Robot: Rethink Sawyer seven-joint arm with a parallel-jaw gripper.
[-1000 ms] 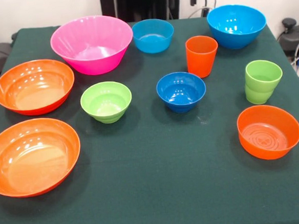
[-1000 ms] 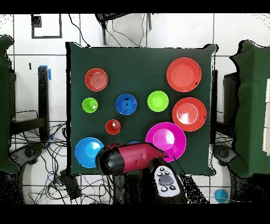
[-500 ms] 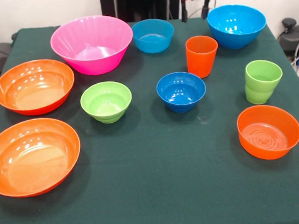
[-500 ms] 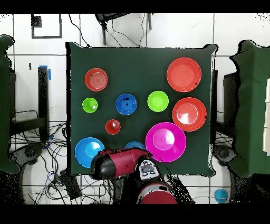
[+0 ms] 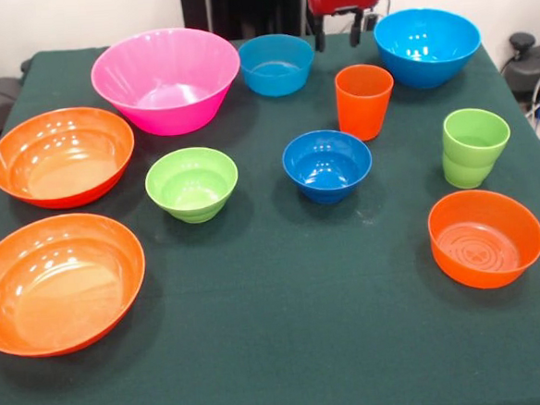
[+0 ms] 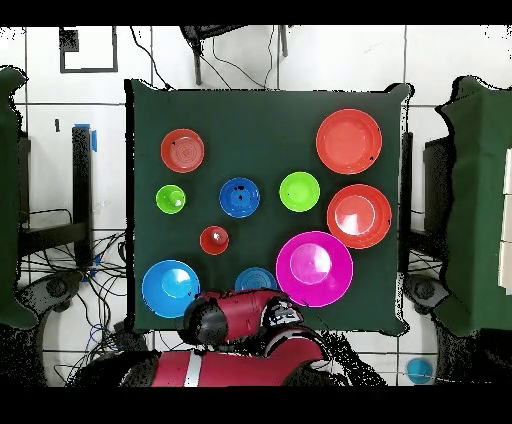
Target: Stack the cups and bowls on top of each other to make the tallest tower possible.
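table is covered in a dark green cloth and everything sits on it separately, nothing stacked on anything. going big to small in the front view, with the dark blue bowl as the middle of the clock:

the pink bowl is the biggest, up around 10 o'clock. then two wide orange bowls, one at 7-8 o'clock near the front edge and one at 9 o'clock, almost touching each other. the bigger sky blue bowl is at 1-2 o'clock, the smaller orange bowl at 4 o'clock. the other sky blue bowl sits at about 11-12 o'clock, just beside the pink one. dark blue bowl in the centre, small green bowl just past it at 9 o'clock.

cups: the orange cup is upright at 1 o'clock, close to the dark blue bowl, and the green cup is upright at 3 o'clock.

the gripper pokes in at the top edge, between the two sky blue bowls, at 12 o'clock. its two dark fingers hang apart with a clear gap, holding nothing and touching nothing.
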